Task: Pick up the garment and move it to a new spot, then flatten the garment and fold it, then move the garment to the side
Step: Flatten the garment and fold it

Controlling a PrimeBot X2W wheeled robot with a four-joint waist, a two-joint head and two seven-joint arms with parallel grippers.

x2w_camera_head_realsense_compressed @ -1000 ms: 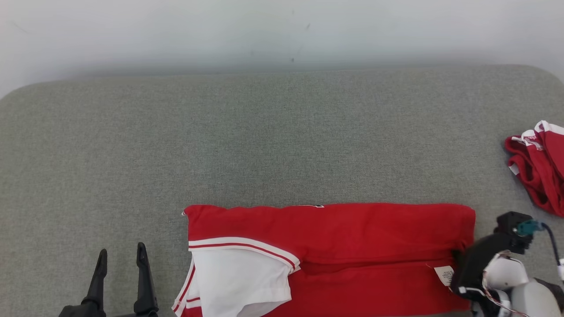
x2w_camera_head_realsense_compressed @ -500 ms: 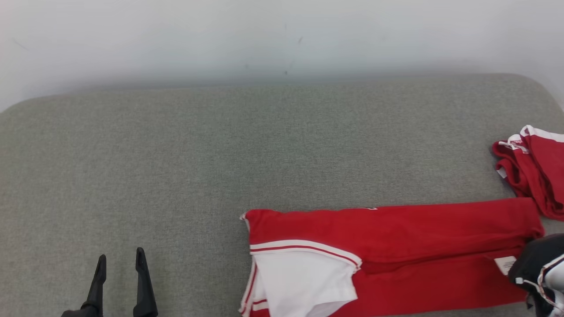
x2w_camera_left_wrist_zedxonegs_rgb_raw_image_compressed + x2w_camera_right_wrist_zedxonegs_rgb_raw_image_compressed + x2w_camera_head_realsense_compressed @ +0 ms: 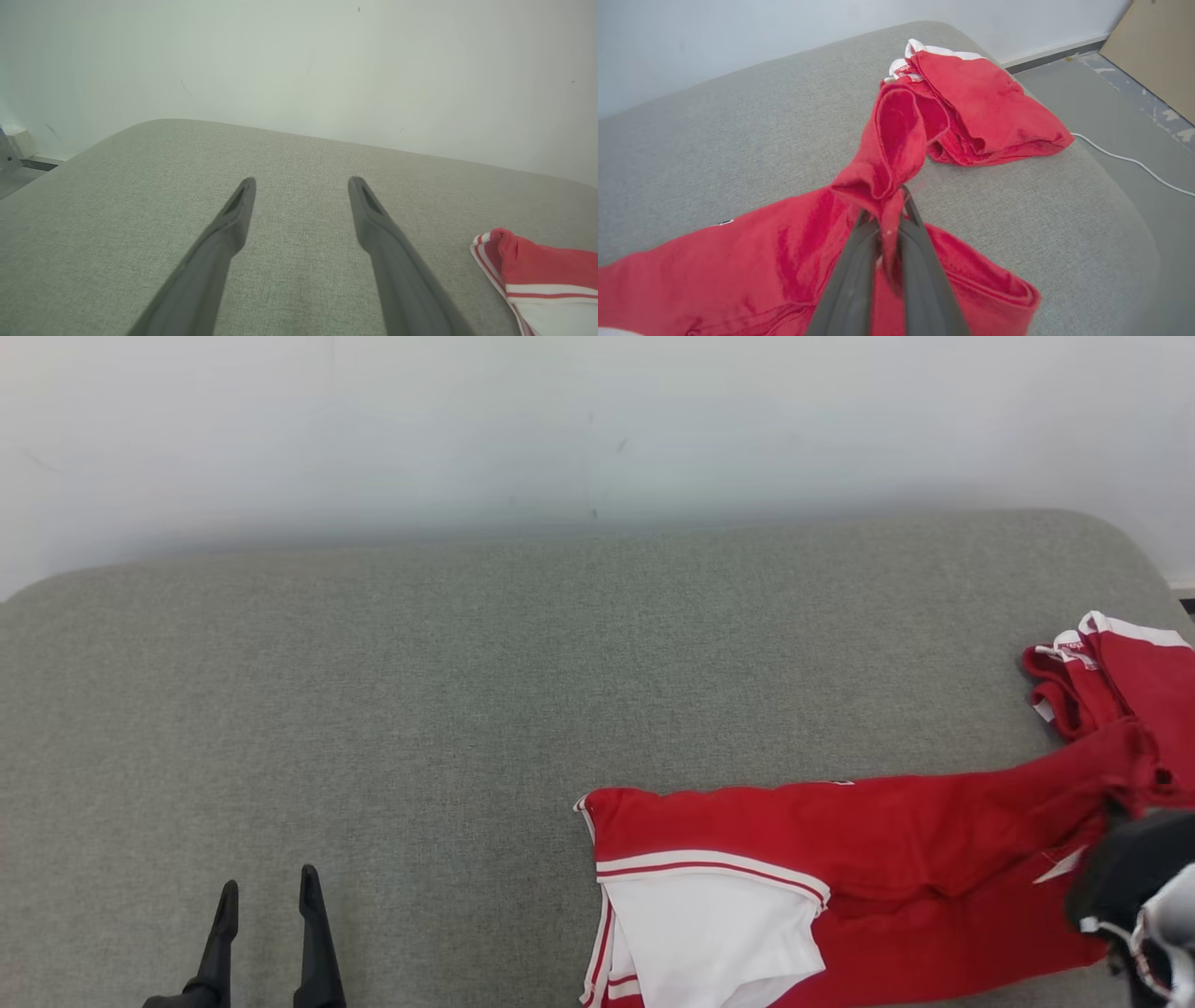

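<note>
Found the left hand (image 3: 269, 880) spread wide and empty, low over the bare bench (image 3: 373, 691), well apart from the work. Found the garment (image 3: 840, 840) lying folded on the near right part of the bench, with a white panel at its left end and its right end bunched and lifted. Found the right hand (image 3: 886, 212) clamped on that bunched end, with only a thin pinch of cloth inside. Feared a slip out of so small a grip under any pull. Feared also the loss of the fold through dragging, and a tangle with the red pile (image 3: 1120, 672) just beside that end, touching or not, could not tell. Counted two hands, two red garments, one bench.
</note>
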